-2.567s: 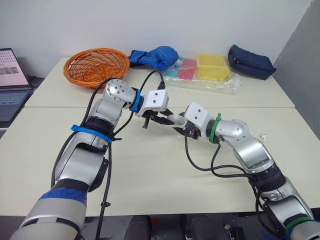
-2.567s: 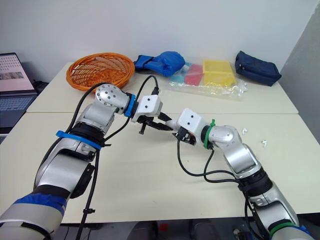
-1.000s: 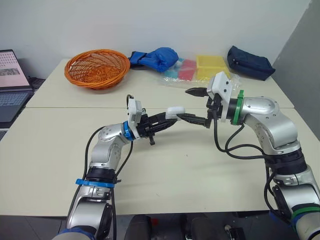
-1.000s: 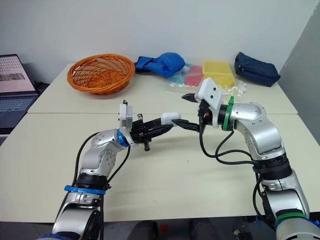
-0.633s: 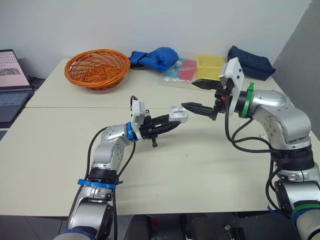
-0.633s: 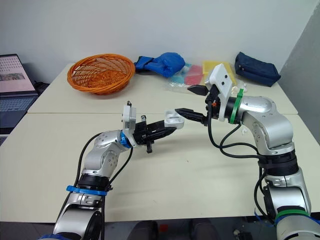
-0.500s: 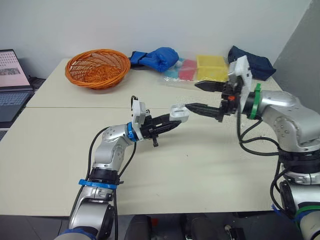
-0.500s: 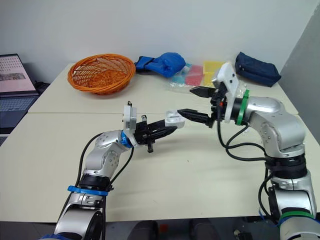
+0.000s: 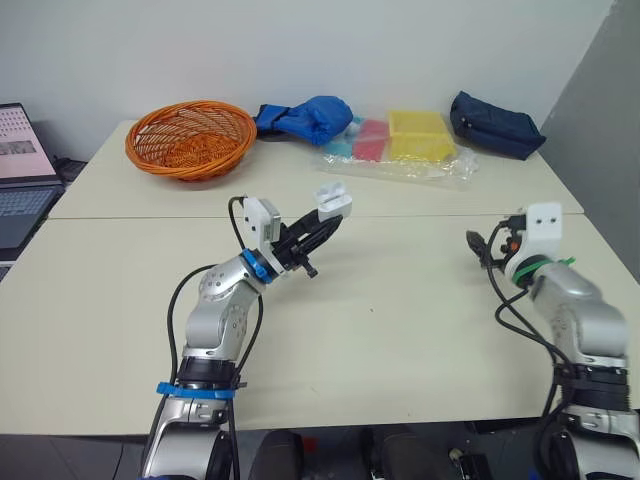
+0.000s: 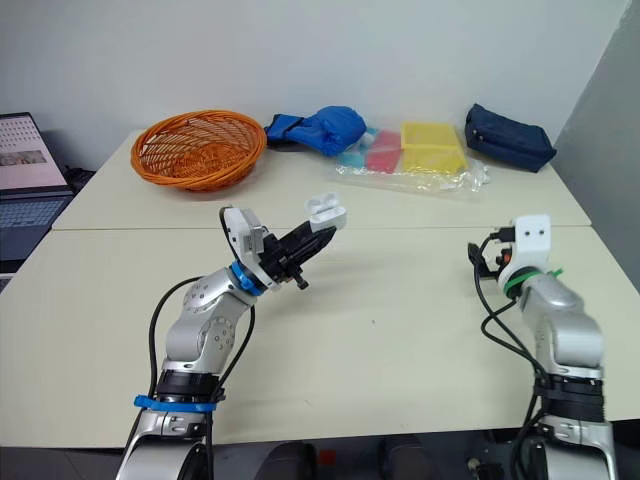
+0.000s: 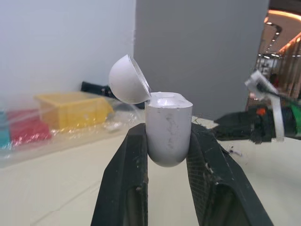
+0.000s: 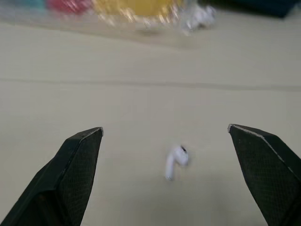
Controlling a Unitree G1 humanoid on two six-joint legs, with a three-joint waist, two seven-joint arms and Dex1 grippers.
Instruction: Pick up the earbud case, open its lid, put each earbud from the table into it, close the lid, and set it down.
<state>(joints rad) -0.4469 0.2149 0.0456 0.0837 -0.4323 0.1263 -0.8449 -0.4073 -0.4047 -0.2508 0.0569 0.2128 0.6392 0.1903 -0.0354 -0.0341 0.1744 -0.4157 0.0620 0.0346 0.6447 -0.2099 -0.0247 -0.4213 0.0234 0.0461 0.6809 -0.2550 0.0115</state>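
1. White earbud case [image 9: 333, 199]: riding clear of the table, left of centre, with its lid standing open and tipped back. One second ago the lid was lying shut.
2. Left gripper [image 9: 324, 221]: clamping the lower body of the case between both black fingers. It is now holding the case higher and farther back than half a second ago.
3. Right gripper [image 12: 164, 128]: fingers spread wide and carrying nothing. Half a second ago its tip was meeting the case at the lid; now it is hanging well apart from the case, over the right side of the table.
4. White earbud [image 12: 175, 160]: lying on the table below the gap between the right gripper's spread fingers, touching neither.
5. Beige table [image 9: 400, 330]: bearing the items below along its far side.
6. Orange basket [image 9: 188, 135], blue bundle [image 9: 305, 115], yellow box [image 9: 420, 133] and navy pouch [image 9: 495, 125]: sitting from left to right, as they were earlier.
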